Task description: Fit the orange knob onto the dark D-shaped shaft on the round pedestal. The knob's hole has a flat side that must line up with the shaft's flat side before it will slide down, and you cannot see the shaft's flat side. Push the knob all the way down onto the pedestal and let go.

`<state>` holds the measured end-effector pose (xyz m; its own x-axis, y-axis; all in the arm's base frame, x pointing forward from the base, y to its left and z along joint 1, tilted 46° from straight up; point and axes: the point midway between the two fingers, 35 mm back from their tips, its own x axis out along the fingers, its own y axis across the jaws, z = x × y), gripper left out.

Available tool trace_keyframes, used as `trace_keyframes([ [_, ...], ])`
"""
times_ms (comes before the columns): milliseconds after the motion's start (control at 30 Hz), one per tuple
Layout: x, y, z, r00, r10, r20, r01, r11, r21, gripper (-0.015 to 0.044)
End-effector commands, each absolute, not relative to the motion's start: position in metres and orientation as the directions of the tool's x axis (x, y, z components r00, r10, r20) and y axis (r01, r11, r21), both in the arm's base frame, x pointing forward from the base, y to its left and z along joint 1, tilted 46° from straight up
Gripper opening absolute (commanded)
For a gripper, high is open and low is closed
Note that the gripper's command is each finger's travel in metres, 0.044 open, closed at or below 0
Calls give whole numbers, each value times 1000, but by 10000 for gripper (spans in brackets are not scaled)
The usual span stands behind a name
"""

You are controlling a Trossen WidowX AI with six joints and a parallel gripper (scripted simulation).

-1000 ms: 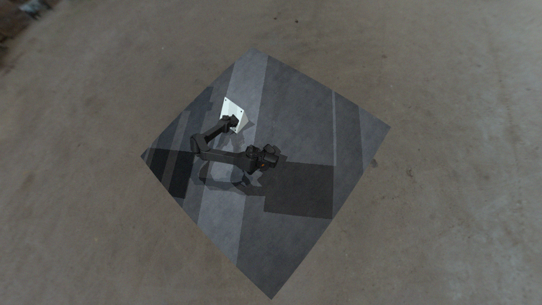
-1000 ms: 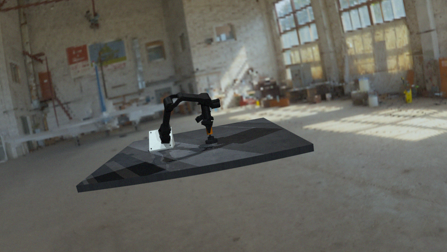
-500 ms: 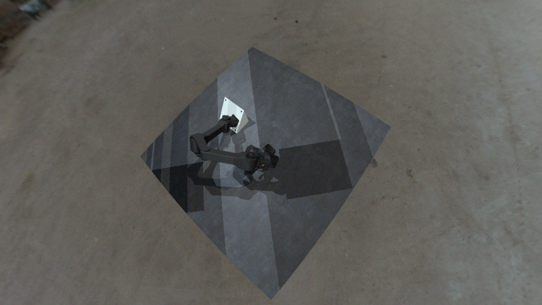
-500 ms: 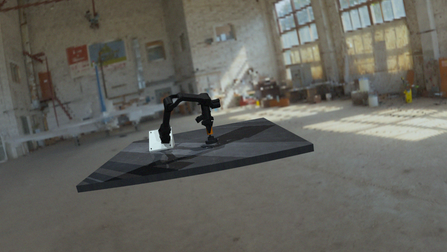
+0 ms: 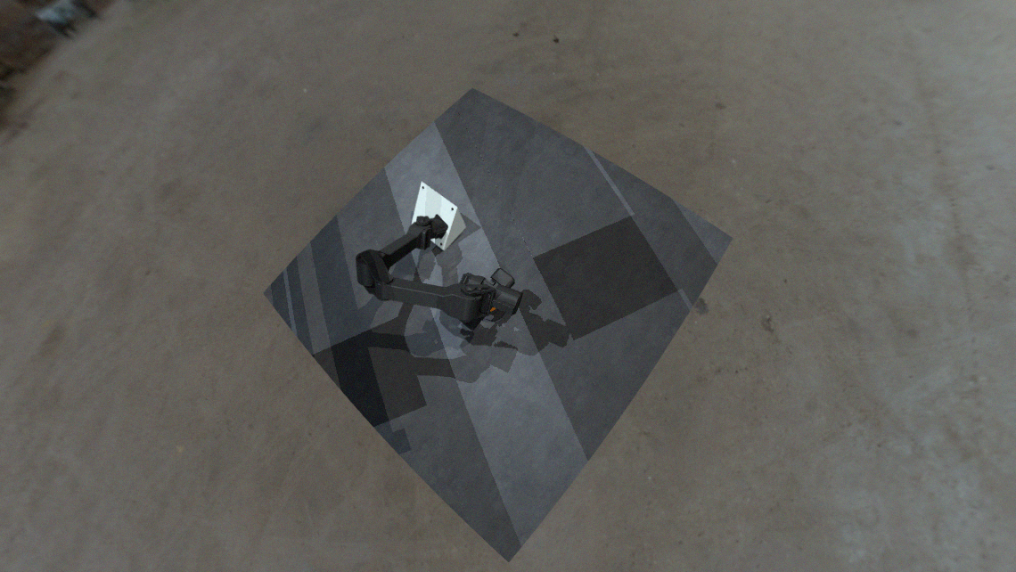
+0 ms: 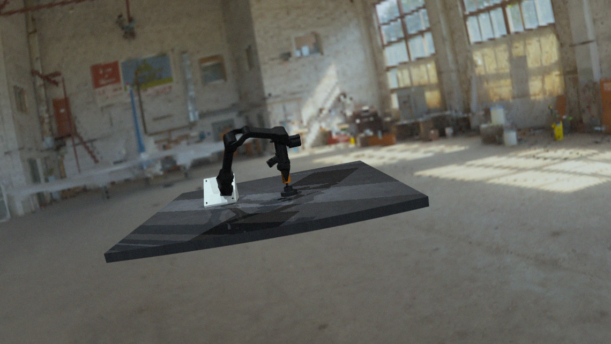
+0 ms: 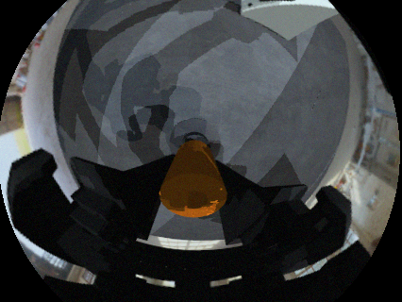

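Observation:
The orange knob (image 5: 492, 308) (image 6: 288, 178) (image 7: 193, 186) is held upright between the fingers of my gripper (image 6: 285, 179) (image 7: 193, 160). The gripper is shut on it. In the exterior view the knob is right above the round dark pedestal (image 6: 289, 193), with a short piece of the dark shaft (image 6: 287, 185) showing between the knob's lower end and the pedestal. Whether the shaft's tip is inside the hole cannot be told. In the wrist view the knob covers the shaft. The flat sides of shaft and hole are hidden. In the top view the arm hides the pedestal.
The arm's white slanted base mount (image 5: 433, 202) (image 6: 211, 192) stands on the dark table (image 5: 497, 454) (image 6: 384, 192). The arm reaches from it over to the pedestal. Dark shadows and lighter bands cross the table top.

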<state>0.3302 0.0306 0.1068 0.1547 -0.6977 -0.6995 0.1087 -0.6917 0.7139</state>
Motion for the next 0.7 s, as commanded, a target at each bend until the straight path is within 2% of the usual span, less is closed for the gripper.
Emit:
trace_keyframes([
  [0, 331, 31, 106, 155, -697, -700, 204, -671, 713, 0],
  [667, 331, 30, 107, 155, -697, -700, 212, -669, 712, 0],
])
